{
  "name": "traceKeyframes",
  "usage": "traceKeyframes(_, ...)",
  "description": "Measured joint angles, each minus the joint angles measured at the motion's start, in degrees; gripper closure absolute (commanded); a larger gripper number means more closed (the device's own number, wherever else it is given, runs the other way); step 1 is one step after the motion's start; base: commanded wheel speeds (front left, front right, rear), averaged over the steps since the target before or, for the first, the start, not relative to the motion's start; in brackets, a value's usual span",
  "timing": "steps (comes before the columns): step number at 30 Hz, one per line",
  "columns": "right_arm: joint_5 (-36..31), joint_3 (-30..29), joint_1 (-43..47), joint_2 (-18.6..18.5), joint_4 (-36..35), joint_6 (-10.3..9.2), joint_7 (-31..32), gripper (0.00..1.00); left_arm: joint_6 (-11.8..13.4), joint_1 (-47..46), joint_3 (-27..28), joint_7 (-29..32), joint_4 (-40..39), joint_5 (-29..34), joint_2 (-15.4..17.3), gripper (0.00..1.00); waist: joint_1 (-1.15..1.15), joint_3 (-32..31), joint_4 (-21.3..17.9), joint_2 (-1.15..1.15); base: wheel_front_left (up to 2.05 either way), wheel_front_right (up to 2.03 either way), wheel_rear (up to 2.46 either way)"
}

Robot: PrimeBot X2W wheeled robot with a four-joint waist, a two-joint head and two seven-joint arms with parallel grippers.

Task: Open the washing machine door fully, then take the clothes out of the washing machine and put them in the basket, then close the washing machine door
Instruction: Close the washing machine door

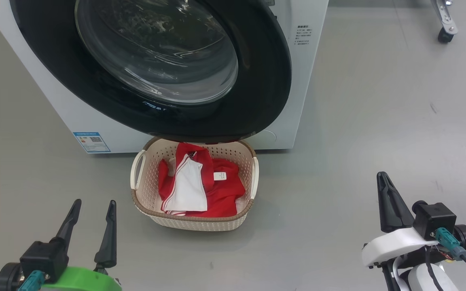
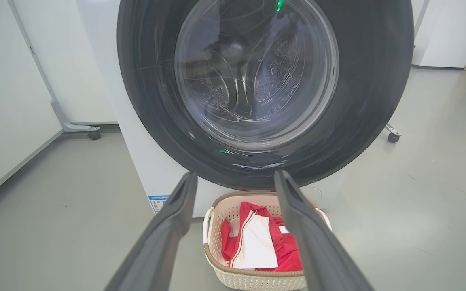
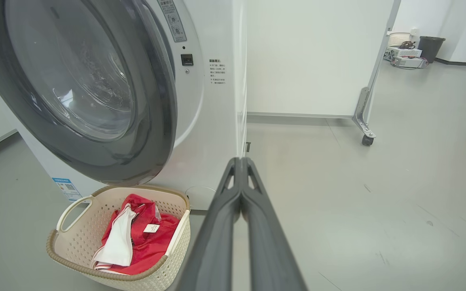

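Head view, looking down at a grey floor (image 1: 358, 133). A white washer (image 1: 51, 97) fills 10 to 1 o'clock, its top and left side cut off by the frame. Its round black door (image 1: 265, 81) stands ajar, swung out from the front. Reflections cloud the glass, so the inside is hard to make out here. In the left wrist view the steel drum (image 2: 281, 68) shows dimly through the glass, at 12 o'clock.

The basket (image 1: 194, 221) stands on the floor at 6 o'clock of the door, just in front of the washer. The door's lower edge overhangs its far rim and hides it. The clothes (image 1: 225, 192) lie inside the basket: red cloth, a white panel on the left, a small white label near the middle. How many garments there are cannot be told, because folds hide the lower layers.

A blue sticker (image 1: 91, 141) sits low on the washer, at 9 o'clock of the basket. Its print is too small to read.

The left end effector (image 1: 95, 202) is at 7 o'clock, fingers spread wide, holding nothing, apart from the basket. The right end effector (image 1: 382, 178) is at 4 o'clock, well apart from the basket. Its fingers are pressed together with nothing between them, and they read as one dark spike. Both arms are cut off by the bottom edge.

A castor (image 1: 444, 36) at 1 o'clock is partly cut off.
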Motion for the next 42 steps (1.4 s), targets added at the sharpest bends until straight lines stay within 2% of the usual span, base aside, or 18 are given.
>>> traceKeyframes(5, -0.02, -0.44, 0.00, -0.88, -0.02, 0.00, 0.19, 1.00, 0.00, -0.10, -0.92, 0.00, 0.23, 0.07, -0.60, 0.00, 0.00, 0.20, 1.22, 0.00, 0.00, 0.00, 0.00)
traceKeyframes(15, -1.37, -1.11, -1.76, -4.91, 0.11, 0.29, 2.41, 1.00, -0.04, -0.79, -2.67, -0.40, 0.70, 0.07, -2.10, 0.00, 0.00, 0.27, 5.37, 0.00, 0.00, 0.00, 0.00)
traceKeyframes(24, -1.90, -0.35, -9.09, -6.95, 1.45, 2.90, 4.54, 1.00, -0.84, -2.77, -4.44, -0.84, 1.29, 0.09, -3.00, 0.00, 0.00, 1.09, 10.20, 0.00, 0.00, 0.00, 0.00)
traceKeyframes(29, -1.70, 0.97, -13.52, -6.77, 2.69, 5.17, 5.94, 1.00, -1.37, -3.67, -4.88, -1.25, 1.91, 0.09, -3.21, 0.00, 0.00, 1.58, 13.08, 0.00, 0.00, 0.00, 0.00)
traceKeyframes(42, -1.70, 1.51, -24.74, -6.71, 8.14, 7.33, 8.54, 1.00, -1.88, -5.26, -5.12, -2.34, 2.89, 0.09, -4.45, 0.00, 0.00, 3.74, 18.29, 0.00, 0.00, 0.00, 0.00)
